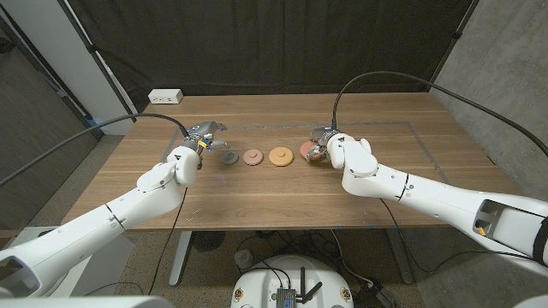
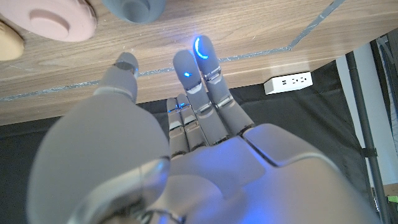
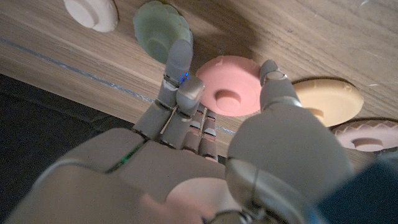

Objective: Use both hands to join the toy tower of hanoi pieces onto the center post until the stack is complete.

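Discs lying in a row across the table's middle: grey disc, pale pink disc, tan disc, then pink disc partly under the right hand. Green disc and white disc seen beyond that hand in the right wrist view. No centre post plainly made out anywhere; the grey disc may be its base, cannot tell.

Right hand spread over the pink disc, fingers on one side and thumb on the other, gripping it. Left hand just beside the grey disc, fingers extended and apart, holding nothing.

Step in hand, by judgement: picking up the pink disc. Best done by keeping fingertips on the rim on both sides, holding evenly across the widest part, away from the raised hub. Worth keeping clear of the tan disc alongside to avoid nudging it. Worth lifting straight and keeping it level. Left hand better used steadying the grey disc.
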### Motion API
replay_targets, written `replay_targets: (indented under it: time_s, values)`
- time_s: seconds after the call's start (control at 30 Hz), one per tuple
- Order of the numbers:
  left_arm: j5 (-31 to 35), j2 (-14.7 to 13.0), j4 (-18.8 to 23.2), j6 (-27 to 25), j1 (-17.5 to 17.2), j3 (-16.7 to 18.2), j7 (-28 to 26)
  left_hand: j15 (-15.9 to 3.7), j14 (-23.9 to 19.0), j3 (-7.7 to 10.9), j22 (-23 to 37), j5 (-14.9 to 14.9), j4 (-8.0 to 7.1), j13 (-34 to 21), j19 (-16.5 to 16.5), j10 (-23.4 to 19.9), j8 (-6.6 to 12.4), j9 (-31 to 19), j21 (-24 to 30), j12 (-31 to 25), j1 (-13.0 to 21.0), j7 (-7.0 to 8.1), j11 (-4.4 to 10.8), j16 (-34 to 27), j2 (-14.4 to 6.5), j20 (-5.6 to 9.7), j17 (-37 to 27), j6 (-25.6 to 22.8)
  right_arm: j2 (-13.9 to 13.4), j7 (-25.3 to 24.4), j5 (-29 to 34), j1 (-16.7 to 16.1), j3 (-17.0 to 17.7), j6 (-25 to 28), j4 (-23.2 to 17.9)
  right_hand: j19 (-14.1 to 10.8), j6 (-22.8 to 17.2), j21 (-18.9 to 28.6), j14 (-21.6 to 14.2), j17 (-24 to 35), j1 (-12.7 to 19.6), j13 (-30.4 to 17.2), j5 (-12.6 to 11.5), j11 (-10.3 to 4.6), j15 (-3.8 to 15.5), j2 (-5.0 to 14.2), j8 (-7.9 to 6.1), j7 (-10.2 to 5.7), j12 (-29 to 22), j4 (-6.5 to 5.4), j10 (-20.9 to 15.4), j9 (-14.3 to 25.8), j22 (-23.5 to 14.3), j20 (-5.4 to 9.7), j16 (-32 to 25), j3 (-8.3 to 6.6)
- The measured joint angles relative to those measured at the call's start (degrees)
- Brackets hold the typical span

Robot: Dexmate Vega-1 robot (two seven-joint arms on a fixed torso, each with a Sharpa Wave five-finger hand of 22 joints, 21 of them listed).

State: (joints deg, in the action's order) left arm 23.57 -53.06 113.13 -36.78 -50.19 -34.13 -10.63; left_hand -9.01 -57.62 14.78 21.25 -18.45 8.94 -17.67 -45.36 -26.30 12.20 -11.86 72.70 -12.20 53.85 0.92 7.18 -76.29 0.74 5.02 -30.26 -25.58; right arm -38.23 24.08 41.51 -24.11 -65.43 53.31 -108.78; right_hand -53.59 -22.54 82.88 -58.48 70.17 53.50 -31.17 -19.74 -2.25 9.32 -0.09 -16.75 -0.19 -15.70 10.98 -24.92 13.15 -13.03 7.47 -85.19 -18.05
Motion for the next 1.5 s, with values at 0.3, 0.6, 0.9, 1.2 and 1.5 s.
replay_targets:
  time_s: [0.3, 0.6, 0.9, 1.2, 1.5]
  values:
    - [0.0, -0.1, 0.3, -0.1, -0.2, 0.1, -0.1, 0.21, 0.2, 0.0, -0.3, 0.0, 0.0, -0.3, 0.0, 0.0, 0.0, 0.0, 0.2, 0.0, 0.0, -0.31, 0.0, 0.0, 0.0, 0.0, 0.0, -0.3, -0.5, 1.4, 1.5, -0.4, 0.8, 0.0, -1.9, -1.0, 0.0, 0.2, -0.4, 0.0, 0.0, 0.0, 0.0, 0.3, 0.24, 0.0, -0.12, 0.0, 0.0, 0.1, -0.3, 0.0, 0.0, 0.2, -0.2, -0.1]
    - [-0.2, -0.4, 0.3, 0.4, -0.5, 0.4, -0.2, 0.2, 0.2, 0.0, -0.5, 0.0, 0.0, -0.2, 0.2, 0.0, 0.0, 0.0, 0.5, 0.3, 0.0, -0.3, 0.0, 0.0, 0.0, 0.22, 0.0, -0.3, -0.9, 2.9, 2.8, -1.1, 1.9, -1.6, -3.6, -1.3, -0.3, 0.4, -0.9, 0.0, 0.3, 0.0, -0.4, 0.29, 0.52, -0.3, -0.11, 0.3, 0.0, 0.24, -0.3, 0.0, 0.3, 0.51, -0.4, -0.24]
    - [-0.9, -0.9, -0.3, 2.1, -1.2, 1.2, -1.1, 0.2, 0.2, 0.0, -0.9, 0.0, 0.0, -0.1, 0.5, 0.0, 0.0, 0.0, 0.8, 0.3, 0.0, -0.3, 0.0, -0.2, 0.0, -0.09, 0.0, -0.3, -0.7, 4.6, 4.3, -1.5, 2.8, -3.5, -4.5, -1.3, -0.3, 0.4, -1.4, 0.0, 0.3, 0.0, -0.4, 0.28, 0.61, -0.3, -0.1, 0.29, 0.0, 0.24, -0.3, 0.0, 0.5, 0.51, -0.6, -0.24]
    - [-1.4, -1.3, -1.0, 3.5, -1.7, 1.8, -1.7, 0.2, 0.2, 0.0, -1.2, -0.2, 0.0, -0.1, 0.5, 0.0, 0.0, 0.0, 1.1, 0.3, -0.2, -0.3, 0.0, -0.4, -0.2, -0.09, 0.1, -0.3, 0.0, 6.0, 5.8, -1.9, 3.5, -5.0, -5.0, -1.9, -0.3, 0.6, -1.9, 0.0, 0.3, 0.0, -0.4, 0.28, 0.82, -0.3, 0.07, 0.29, 0.2, 0.23, -0.3, 0.0, 0.5, 0.7, -0.6, -0.23]
    - [-1.8, -1.9, -1.3, 4.1, -2.5, 2.8, -2.4, 0.2, 0.2, 0.0, -1.6, -0.2, 0.0, -0.1, 0.5, 0.0, 0.0, 0.0, 1.3, 0.3, -0.2, -0.3, 0.0, -0.4, -0.2, -0.09, 0.1, -0.3, 1.4, 7.3, 7.5, -2.2, 4.3, -7.0, -4.6, -1.9, -0.3, 0.6, -2.2, 0.0, 0.3, 0.0, -0.9, 0.28, 1.13, -0.3, 0.35, 0.29, 0.5, 0.41, -0.3, 0.0, 0.8, 0.69, -0.9, -0.41]
